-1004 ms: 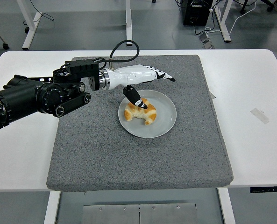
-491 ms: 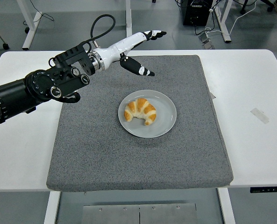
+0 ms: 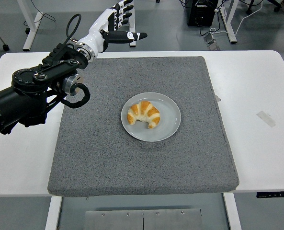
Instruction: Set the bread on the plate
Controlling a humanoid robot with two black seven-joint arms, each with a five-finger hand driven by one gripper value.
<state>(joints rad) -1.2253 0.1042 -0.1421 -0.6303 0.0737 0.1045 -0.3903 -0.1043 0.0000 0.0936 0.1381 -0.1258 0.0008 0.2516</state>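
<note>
Grey mat [image 3: 108, 158], bread [image 3: 143, 114] on plate [image 3: 170, 125], left hand [image 3: 114, 21] well apart

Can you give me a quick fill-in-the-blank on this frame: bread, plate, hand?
1. The bread lies on the ____.
2. The plate sits on a grey ____ that covers the middle of the white table.
3. The left hand holds ____; its fingers are spread.
4. The left hand is raised past the mat's ____ edge, well apart from the bread.

Missing words: plate; mat; nothing; far
</note>
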